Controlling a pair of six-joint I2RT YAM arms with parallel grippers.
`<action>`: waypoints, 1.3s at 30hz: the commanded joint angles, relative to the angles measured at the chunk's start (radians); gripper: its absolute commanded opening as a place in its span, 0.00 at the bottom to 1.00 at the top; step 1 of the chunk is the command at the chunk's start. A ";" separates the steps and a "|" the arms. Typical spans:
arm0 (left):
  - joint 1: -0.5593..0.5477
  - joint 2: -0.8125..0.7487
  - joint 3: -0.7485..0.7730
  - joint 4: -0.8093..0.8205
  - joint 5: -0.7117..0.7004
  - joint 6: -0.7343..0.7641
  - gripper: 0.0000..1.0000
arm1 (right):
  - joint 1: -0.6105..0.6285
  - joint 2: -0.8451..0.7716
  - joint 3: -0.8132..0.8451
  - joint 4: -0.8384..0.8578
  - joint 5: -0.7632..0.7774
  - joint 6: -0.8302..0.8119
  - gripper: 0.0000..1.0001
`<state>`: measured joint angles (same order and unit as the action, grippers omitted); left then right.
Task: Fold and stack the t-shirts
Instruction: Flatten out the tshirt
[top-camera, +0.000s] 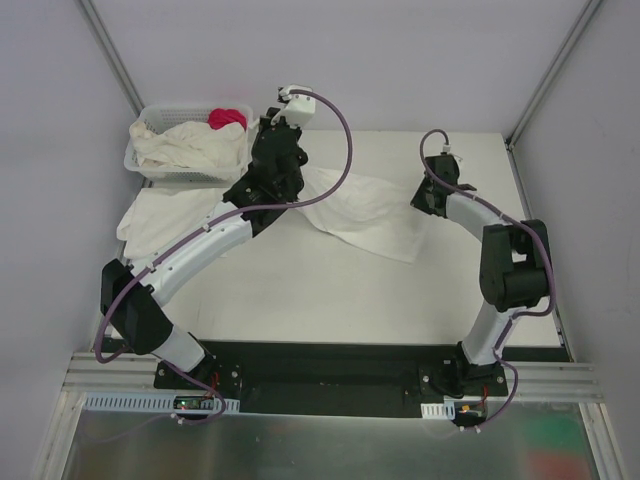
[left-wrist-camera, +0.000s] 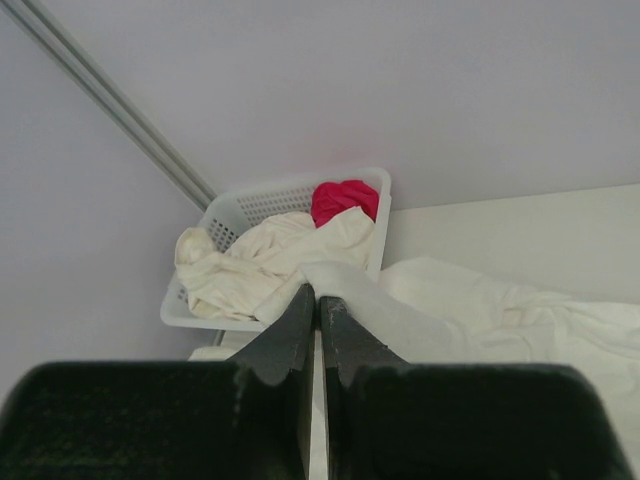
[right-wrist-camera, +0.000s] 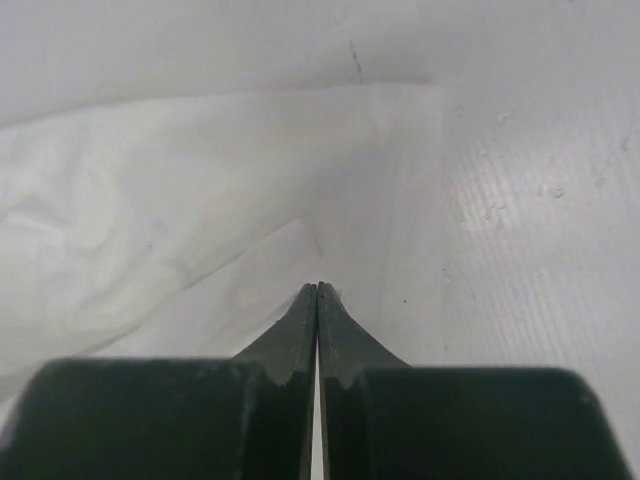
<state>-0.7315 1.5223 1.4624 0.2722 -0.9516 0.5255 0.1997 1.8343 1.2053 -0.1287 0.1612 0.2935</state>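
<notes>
From above, the fingertips of both arms were hidden under their own wrists; only the wrist cameras showed them. The left arm also covered the far left end of the spread t-shirt (top-camera: 365, 215), which lay creased across the middle of the table (top-camera: 330, 300). It covered as well the right edge of a second flat t-shirt (top-camera: 160, 220) lying in front of the lattice basket (top-camera: 170, 108). More crumpled t-shirts (top-camera: 190, 150) filled that basket, with a red cloth (top-camera: 227, 117) at its back corner.

The left gripper (left-wrist-camera: 316, 295) had its fingers pressed together, and a raised band of the spread t-shirt ran up to their tips, apparently pinched there. The right gripper (right-wrist-camera: 318, 290) was likewise closed tight at the shirt's right edge. Creases met at its tips, though the pinch itself was hard to make out.
</notes>
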 joint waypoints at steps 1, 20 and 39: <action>0.012 -0.047 -0.011 0.044 -0.016 -0.047 0.00 | -0.040 -0.105 0.077 -0.046 0.058 -0.025 0.01; 0.064 -0.066 -0.109 0.282 -0.009 0.045 0.00 | -0.088 -0.476 0.114 -0.040 0.215 -0.215 0.01; -0.155 -0.421 -0.105 0.228 0.004 0.189 0.00 | -0.069 -0.842 0.140 -0.144 0.184 -0.268 0.01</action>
<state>-0.8585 1.1782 1.3376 0.4484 -0.9455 0.6540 0.1219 1.0534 1.3315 -0.2375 0.4103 0.0280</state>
